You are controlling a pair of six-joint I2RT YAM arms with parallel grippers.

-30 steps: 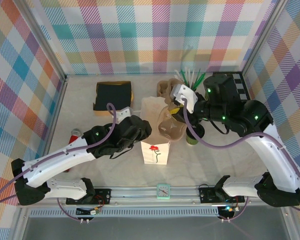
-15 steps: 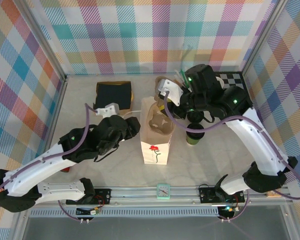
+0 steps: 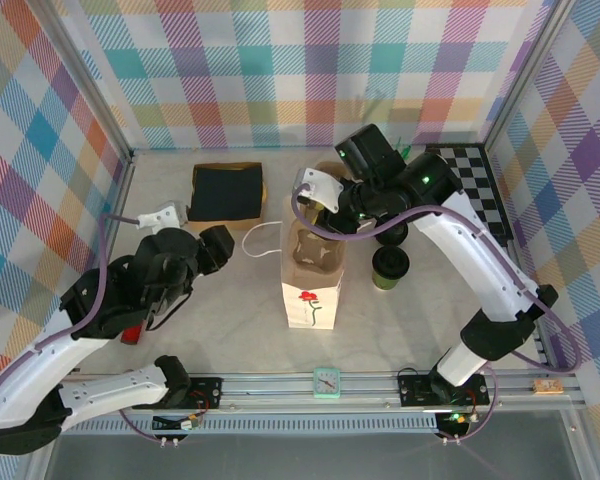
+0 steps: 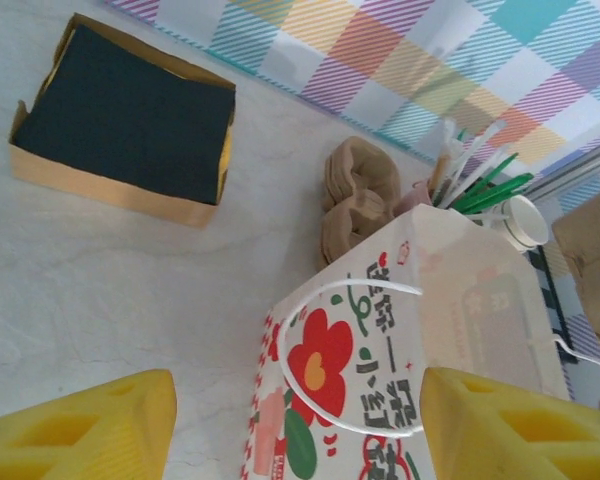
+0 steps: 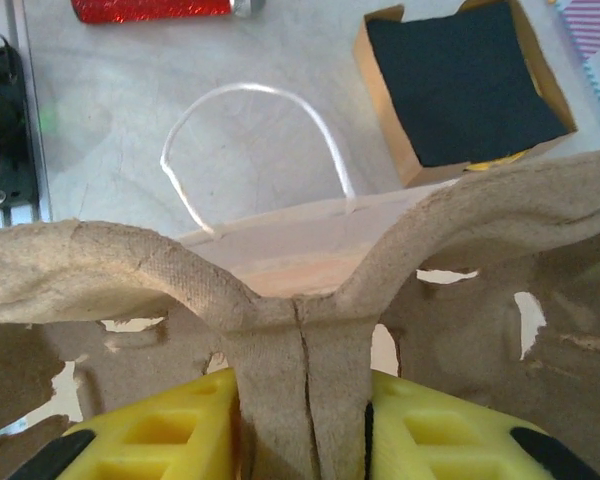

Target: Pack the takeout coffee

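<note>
Plaid panels (image 3: 280,70) in pastel checks wall in a pale, marble-look table (image 3: 230,320). At its middle stands a white paper bag (image 3: 311,300) printed with a red flower. The wrist view shows lettering beside the bloom, but it is too skewed to read.

The right gripper (image 5: 302,400) is clamped on the centre fold of a brown moulded-pulp cup carrier (image 3: 315,250), its yellow fingers pressed to either side of the ridge. It holds the carrier at the bag's open mouth.

The left gripper (image 4: 295,385) hangs to the left of the bag with its fingers spread wide and nothing between them.

The takeout coffee (image 3: 390,265), green-sided under a black lid, stands upright on the table just right of the bag, outside it.

A tan box of black napkins (image 3: 228,190) lies at the back left. A small teal clock (image 3: 326,381) sits on the near rail, its face too small to read.
</note>
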